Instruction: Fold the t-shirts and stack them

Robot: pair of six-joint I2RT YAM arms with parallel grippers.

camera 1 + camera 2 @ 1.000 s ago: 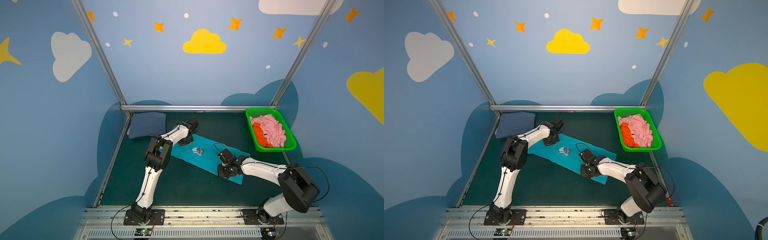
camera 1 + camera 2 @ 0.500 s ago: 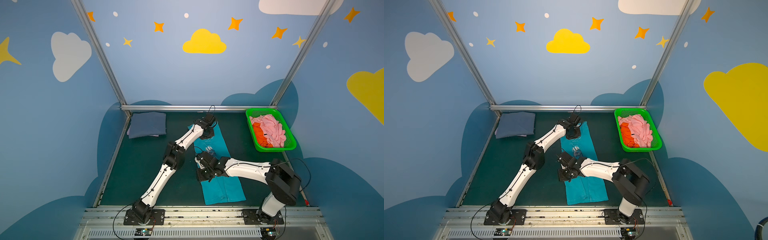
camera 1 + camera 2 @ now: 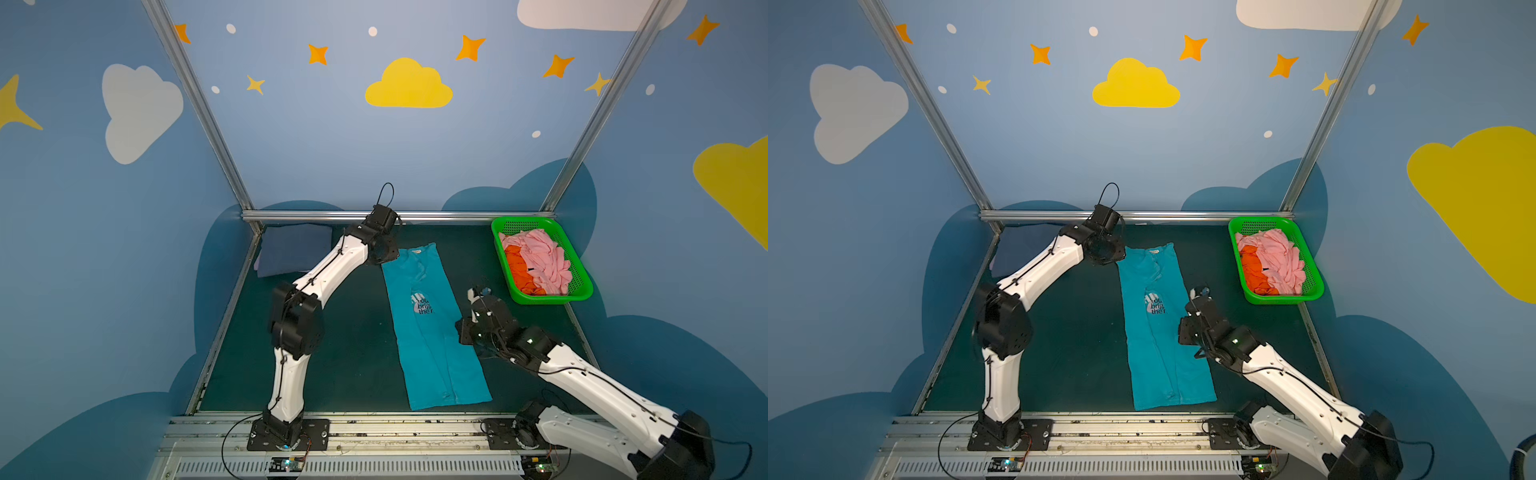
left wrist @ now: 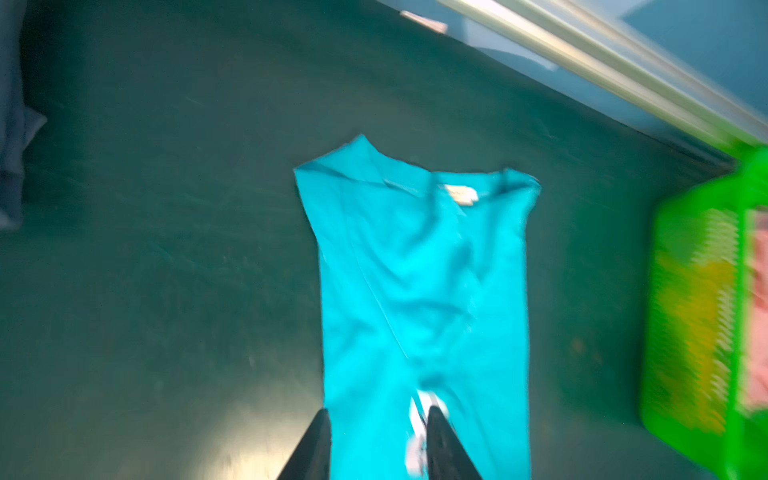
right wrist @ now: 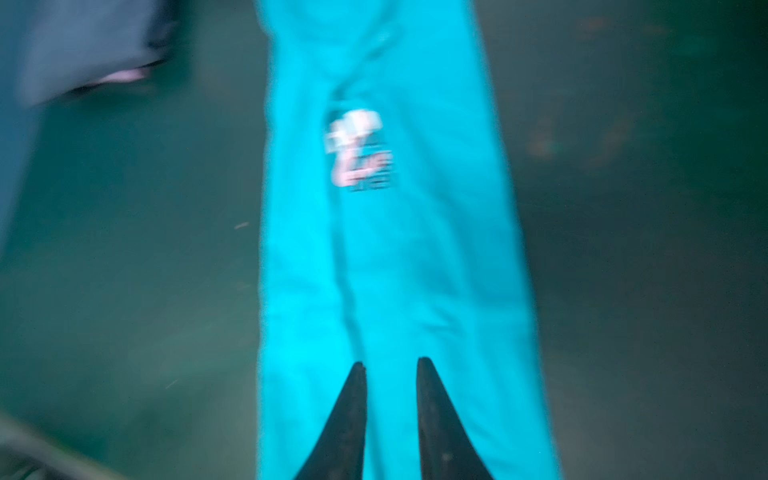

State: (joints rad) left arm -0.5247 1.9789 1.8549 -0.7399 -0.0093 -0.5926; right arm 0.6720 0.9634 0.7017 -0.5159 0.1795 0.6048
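Note:
A teal t-shirt (image 3: 430,332) (image 3: 1163,332), folded into a long narrow strip, lies flat on the dark green table with its collar at the far end and a white print mid-length. My left gripper (image 4: 378,419) hovers open over it, fingers apart with nothing between them; that arm's end (image 3: 376,243) stands by the collar's left corner. My right gripper (image 5: 390,370) (image 3: 478,293) is open too, just off the strip's right edge. A folded slate-blue t-shirt (image 3: 293,253) lies at the back left. Pink (image 3: 540,257) and orange (image 3: 517,268) t-shirts are crumpled in the basket.
The green perforated basket (image 3: 540,298) (image 3: 1281,300) stands at the back right corner. A metal frame rail (image 3: 436,215) runs along the table's far edge, with blue walls on three sides. Both wrist views are blurred by motion.
The teal shirt has been swung from a diagonal to lie lengthwise. Both grippers have let go of it and opened. The right arm has drawn back to the right and the left to the collar's left.

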